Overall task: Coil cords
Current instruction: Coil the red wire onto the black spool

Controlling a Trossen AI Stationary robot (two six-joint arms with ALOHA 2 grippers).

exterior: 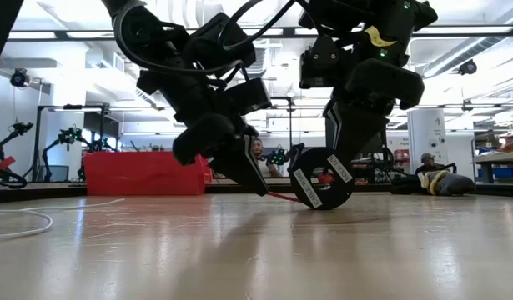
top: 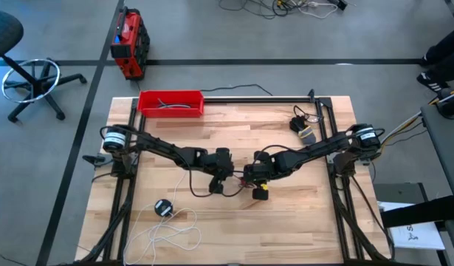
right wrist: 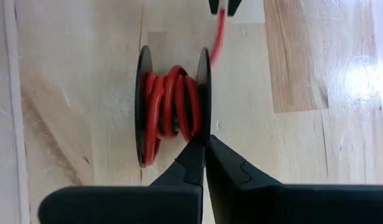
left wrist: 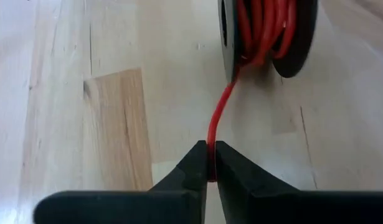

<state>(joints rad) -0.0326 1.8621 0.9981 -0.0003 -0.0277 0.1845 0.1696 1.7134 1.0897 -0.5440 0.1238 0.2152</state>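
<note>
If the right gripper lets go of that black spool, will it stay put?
Probably not. The spool stands on edge on the table, so it may roll or tip. The red cord, pinched by the left gripper, looks floppy and offers little restraint.

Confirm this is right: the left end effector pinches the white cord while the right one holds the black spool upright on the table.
Not quite: the cord is red, not white. The left wrist view shows the left end effector shut on the red cord leading to the black spool. The right end effector does grip the spool's rim, upright on the table. The white cord lies loose elsewhere.
</note>
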